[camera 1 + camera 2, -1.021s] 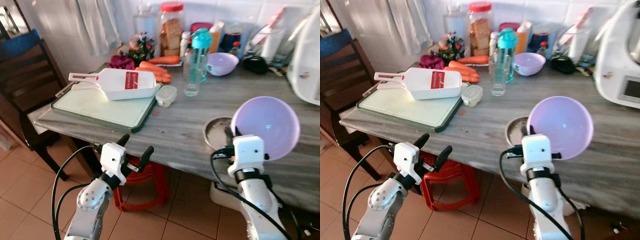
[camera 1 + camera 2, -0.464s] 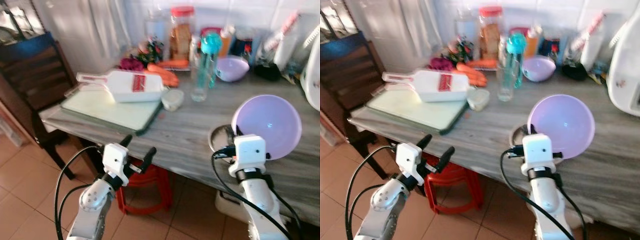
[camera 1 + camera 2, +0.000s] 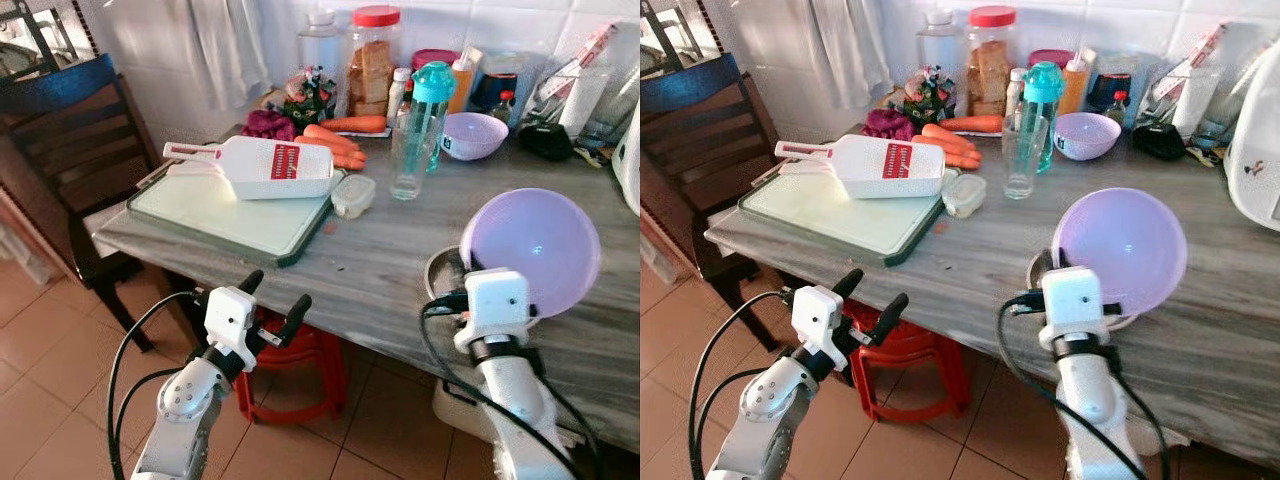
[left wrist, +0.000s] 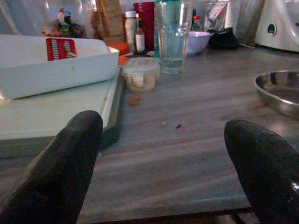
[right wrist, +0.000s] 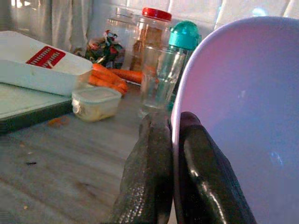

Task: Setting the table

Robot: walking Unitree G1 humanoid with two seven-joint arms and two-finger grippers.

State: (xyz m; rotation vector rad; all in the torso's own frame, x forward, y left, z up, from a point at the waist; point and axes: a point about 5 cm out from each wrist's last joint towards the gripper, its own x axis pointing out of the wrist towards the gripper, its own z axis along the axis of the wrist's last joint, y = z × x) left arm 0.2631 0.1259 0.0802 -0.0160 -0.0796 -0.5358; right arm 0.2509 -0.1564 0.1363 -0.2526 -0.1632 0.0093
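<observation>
The right end effector [image 3: 1060,262] pinches the rim of the bowl [image 3: 1122,248], tilted above the steel dish [image 3: 443,270] on the bench [image 3: 370,265]. It looks like light, stiff, slick plastic; the rim grip suits it. The left end effector [image 3: 270,293] hangs spread wide.

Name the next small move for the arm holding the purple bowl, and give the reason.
Probably lower it onto bare tabletop: the right gripper pinches the rim of the purple bowl, holding it tilted above the steel dish.
</observation>
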